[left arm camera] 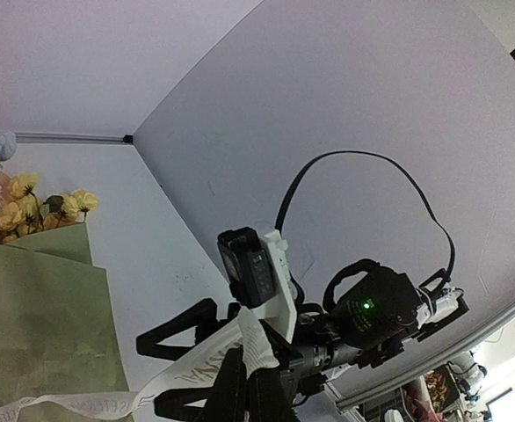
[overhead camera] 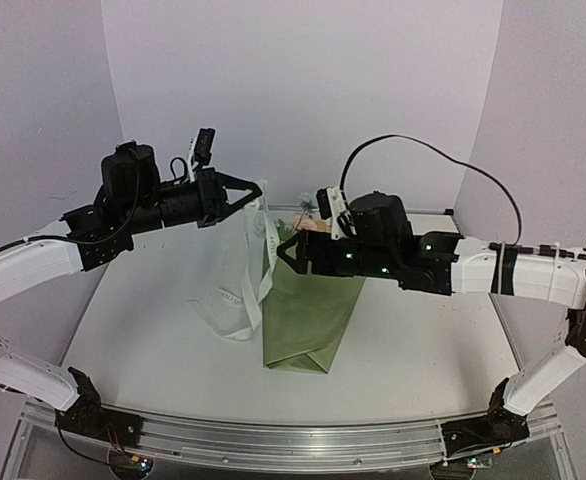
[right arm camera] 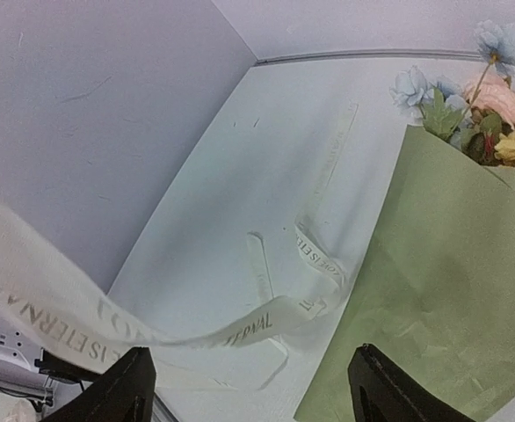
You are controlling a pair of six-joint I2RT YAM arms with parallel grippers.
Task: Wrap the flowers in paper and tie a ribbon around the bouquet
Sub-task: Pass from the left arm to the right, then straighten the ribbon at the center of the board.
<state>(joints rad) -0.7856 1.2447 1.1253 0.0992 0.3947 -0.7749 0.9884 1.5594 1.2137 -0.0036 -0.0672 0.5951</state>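
Your left pincer (overhead camera: 256, 203) is clamped tight on the ribbon (right arm camera: 249, 327), holding one stretch of it up in the air above the worktop (overhead camera: 423, 340). Your right pincer (overhead camera: 285, 252) stands wide apart with nothing between its fingers; it hovers just beside the lifted ribbon and over the upper part of the paper (overhead camera: 308, 315).

From the left pincer the ribbon drops and piles in loose loops on the worktop, just left of the paper. One strand meets the paper's left edge. You cannot tell from these views whether it passes underneath.

The wrapping looks done. The paper is folded around the flowers (right arm camera: 495, 97) into a long flat parcel that lies on the worktop, with its narrow folded end toward you and the blooms poking out at the far end. The tying is what is left, by my reading. No ribbon circles the parcel's waist, and no knot or bow shows.

The paper is matte olive green, stiff enough to hold creases and sharp folded corners. The ribbon is narrow, cream and limp, with faint printed lettering; it twists and sags freely, so expect it to slip. The blooms are pale blue, pink and yellow with soft, ruffled petals.
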